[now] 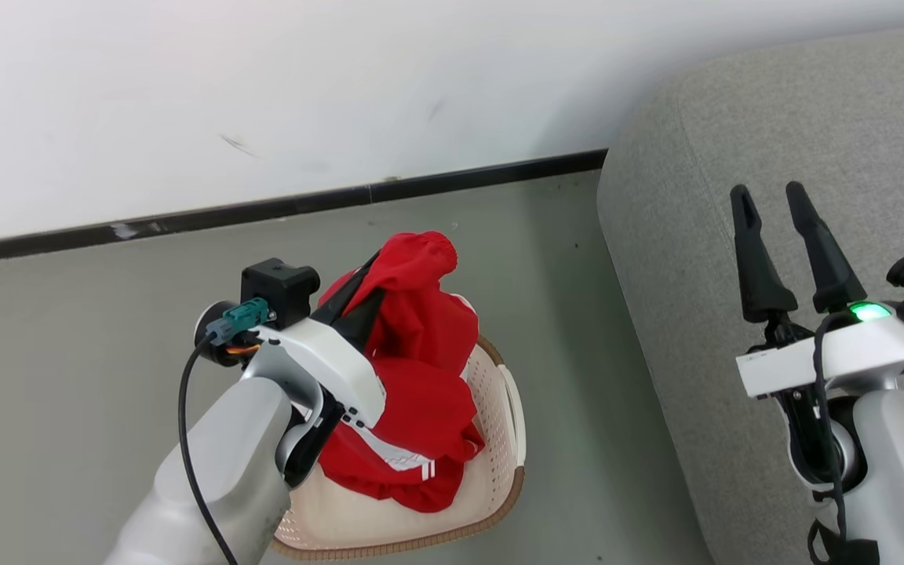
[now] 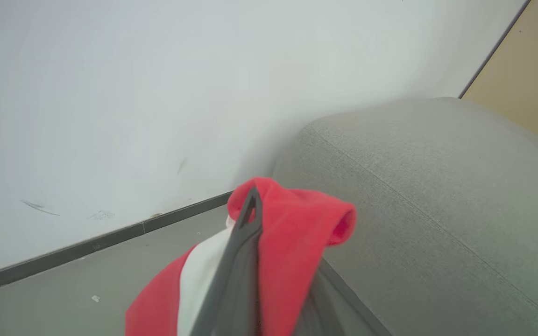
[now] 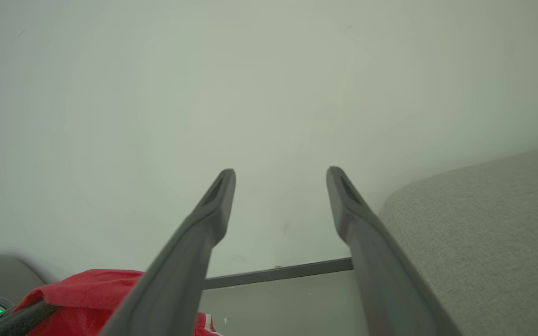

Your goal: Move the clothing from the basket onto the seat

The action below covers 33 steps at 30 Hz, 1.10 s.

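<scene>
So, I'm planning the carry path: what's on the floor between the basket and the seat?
Nothing. In the head view, the strip of grey floor between the basket and the seat is bare.

I see a white wall (image 1: 342, 94) with a dark scuff mark (image 1: 238, 144). A black baseboard (image 1: 279, 205) runs along its foot, above a grey floor (image 1: 91, 353). In the left wrist view a tan surface (image 2: 526, 79), perhaps a door, borders the wall, and a white speck (image 2: 95, 298) lies on the floor.
</scene>
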Available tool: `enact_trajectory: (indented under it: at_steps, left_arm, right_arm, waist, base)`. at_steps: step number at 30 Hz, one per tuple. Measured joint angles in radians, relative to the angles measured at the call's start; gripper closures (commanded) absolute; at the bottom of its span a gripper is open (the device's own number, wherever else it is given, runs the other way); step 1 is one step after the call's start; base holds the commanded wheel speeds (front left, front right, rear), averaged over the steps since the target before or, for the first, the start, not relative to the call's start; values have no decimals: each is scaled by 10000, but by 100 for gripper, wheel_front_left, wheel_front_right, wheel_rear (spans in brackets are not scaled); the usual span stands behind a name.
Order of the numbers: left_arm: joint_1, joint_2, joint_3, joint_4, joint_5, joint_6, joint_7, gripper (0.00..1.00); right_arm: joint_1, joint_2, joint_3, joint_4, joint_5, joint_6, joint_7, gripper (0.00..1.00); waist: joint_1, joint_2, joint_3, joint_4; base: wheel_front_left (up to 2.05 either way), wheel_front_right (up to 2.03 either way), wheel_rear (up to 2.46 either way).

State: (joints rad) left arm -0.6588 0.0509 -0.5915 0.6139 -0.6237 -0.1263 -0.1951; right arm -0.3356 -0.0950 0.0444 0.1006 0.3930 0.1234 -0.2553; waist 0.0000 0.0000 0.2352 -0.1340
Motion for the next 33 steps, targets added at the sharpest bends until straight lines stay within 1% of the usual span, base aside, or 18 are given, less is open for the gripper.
enact_trajectory:
  at_steps: [6, 18, 20, 27, 33]
  left_arm:
    - [-204, 71, -167, -407, -15, 0, 2, 100]
    - [-567, 23, -330, -817, -290, 0, 65, 100]
    - [-573, 6, -334, -836, -370, 0, 105, 100]
    - [-575, -38, -374, -857, -617, 0, 268, 100]
    - [-713, -46, -495, -857, -640, 0, 495, 100]
  right_arm:
    - [404, -23, 190, 63, 17, 0, 0, 0]
    - [1101, -128, 1143, 295, 293, 0, 0, 0]
    - [1110, -188, 1279, 293, 303, 0, 0, 0]
    - [1488, -395, 2261, 326, 742, 0, 0, 0]
    - [1498, -621, 2428, 366, 909, 0, 0, 0]
  waist:
    - [0, 0, -506, 110]
    - [0, 0, -1435, 237]
    - [0, 0, -1551, 245]
    - [0, 0, -1901, 270]
    - [0, 0, -2110, 300]
  base:
    - [0, 0, 0]
    - [0, 0, 0]
    - [0, 0, 0]
    - [0, 0, 0]
    - [0, 0, 0]
